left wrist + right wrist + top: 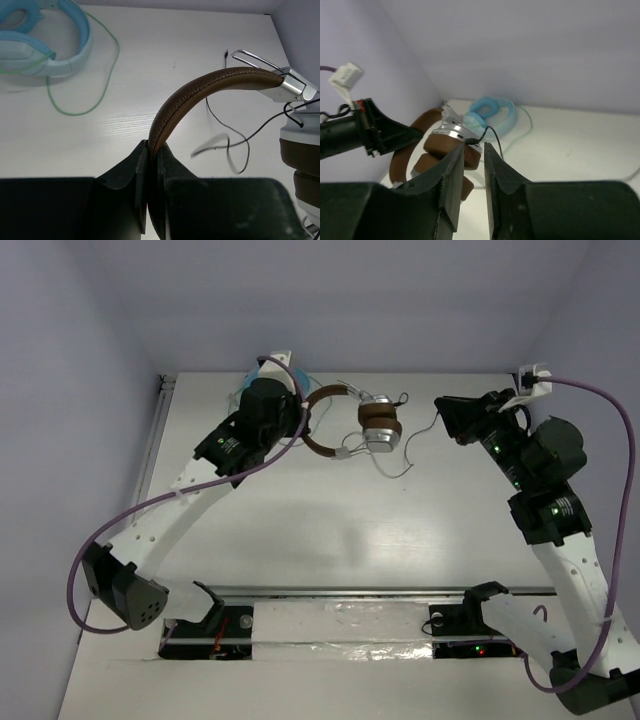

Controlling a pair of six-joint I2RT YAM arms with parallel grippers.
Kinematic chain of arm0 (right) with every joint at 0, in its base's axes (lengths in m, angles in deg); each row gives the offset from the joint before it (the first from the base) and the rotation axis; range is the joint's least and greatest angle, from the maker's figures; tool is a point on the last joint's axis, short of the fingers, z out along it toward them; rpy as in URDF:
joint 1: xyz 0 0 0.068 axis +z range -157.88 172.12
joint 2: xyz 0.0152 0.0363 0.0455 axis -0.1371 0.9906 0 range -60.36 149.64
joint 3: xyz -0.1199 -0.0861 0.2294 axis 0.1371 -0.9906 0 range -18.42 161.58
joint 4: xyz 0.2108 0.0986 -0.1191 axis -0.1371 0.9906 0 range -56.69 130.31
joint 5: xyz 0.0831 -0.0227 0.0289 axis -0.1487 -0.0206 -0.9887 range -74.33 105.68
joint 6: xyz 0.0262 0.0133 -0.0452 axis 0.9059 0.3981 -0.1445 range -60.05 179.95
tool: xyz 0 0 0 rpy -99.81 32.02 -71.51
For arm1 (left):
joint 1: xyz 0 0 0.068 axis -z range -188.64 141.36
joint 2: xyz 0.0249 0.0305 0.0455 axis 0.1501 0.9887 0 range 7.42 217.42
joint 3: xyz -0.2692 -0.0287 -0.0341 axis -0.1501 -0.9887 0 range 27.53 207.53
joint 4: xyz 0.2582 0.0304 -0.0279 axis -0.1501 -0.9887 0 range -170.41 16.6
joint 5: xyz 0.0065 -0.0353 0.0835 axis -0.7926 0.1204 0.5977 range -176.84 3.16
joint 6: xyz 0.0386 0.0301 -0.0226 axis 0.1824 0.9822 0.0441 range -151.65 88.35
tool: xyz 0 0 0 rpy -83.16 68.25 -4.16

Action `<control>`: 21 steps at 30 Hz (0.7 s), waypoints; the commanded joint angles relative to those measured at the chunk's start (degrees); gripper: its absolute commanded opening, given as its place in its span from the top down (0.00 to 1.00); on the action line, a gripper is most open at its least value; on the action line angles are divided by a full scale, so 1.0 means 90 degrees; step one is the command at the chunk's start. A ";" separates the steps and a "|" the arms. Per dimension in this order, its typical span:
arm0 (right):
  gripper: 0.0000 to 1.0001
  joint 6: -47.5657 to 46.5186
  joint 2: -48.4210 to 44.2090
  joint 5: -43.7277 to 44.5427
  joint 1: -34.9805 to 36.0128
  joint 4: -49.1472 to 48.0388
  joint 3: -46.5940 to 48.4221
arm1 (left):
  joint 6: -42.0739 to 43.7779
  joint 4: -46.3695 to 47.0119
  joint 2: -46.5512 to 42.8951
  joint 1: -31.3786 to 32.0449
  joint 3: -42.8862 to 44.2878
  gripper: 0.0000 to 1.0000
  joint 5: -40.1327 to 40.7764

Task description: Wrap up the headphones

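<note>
The brown-banded headphones (375, 428) hang in the air to the right of the light blue headphones (45, 45), above the table (330, 520), ear pads stacked together. The left gripper (150, 155) is clamped tight on the leather headband (210, 85), jaws pressed flat against both its faces. The thin dark cable (235, 145) trails loose on the side away from the blue pair and runs toward the right gripper (474, 150). Its jaws stand a sliver apart at the cable's end, and they do not pinch it.

The risks, as I judge them: the cable is thin and springy, so it may slip from the right jaws when they close on it. A hard pull could also twist the headband in the left grip or drag the earcups over. The blue pair's green cable (102, 75) lies close by, and a wide wrapping sweep might snag it.

No brand, label or lettering is legible on either pair of headphones.
</note>
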 commanded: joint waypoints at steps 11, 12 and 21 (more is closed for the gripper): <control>0.20 0.0165 0.0018 -0.3447 -0.0050 -0.2556 -0.1790 | 0.0201 -0.0472 -0.0735 -0.0687 0.1125 1.00 -0.1115; 0.19 0.0165 0.0076 -0.3389 -0.0050 -0.2576 -0.1849 | 0.0201 -0.0482 -0.0715 -0.0687 0.1193 1.00 -0.1154; 0.21 0.0526 0.0643 -0.3437 -0.0050 -0.3542 -0.2669 | -0.0043 -0.0511 -0.0500 -0.0687 0.1936 1.00 -0.1877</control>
